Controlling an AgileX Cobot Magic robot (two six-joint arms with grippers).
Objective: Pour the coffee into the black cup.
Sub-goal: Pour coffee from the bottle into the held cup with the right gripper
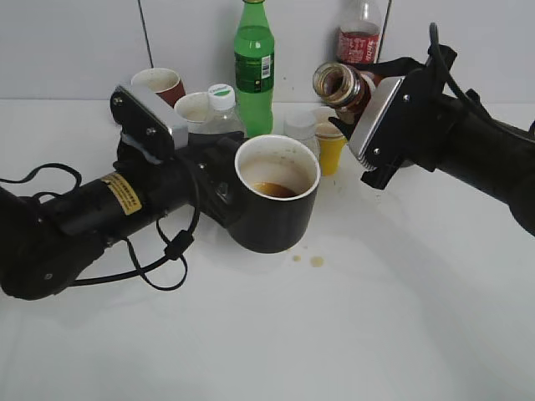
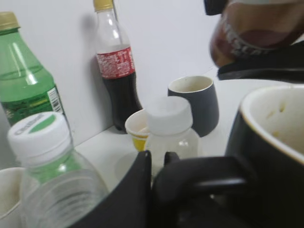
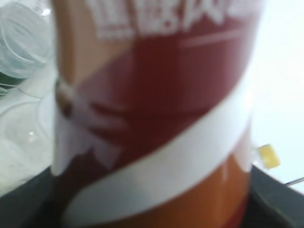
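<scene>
The black cup (image 1: 276,219) has a white inside and a pool of brown coffee at its bottom; it is held off the table at the middle. My left gripper (image 1: 219,188) is shut on its handle; the cup's rim shows at the right of the left wrist view (image 2: 275,142). My right gripper (image 1: 368,83) is shut on the coffee bottle (image 1: 343,86), which is tilted with its open mouth toward the left, above and right of the cup. The bottle's red and white label fills the right wrist view (image 3: 152,114). No stream shows between bottle and cup.
Along the back wall stand a green bottle (image 1: 253,63), a cola bottle (image 1: 359,38), a clear bottle with a white cap (image 1: 221,113), paper cups (image 1: 160,83), a small yellow cup (image 1: 330,146) and a dark grey cup (image 2: 195,104). Coffee drops (image 1: 316,261) lie on the white table.
</scene>
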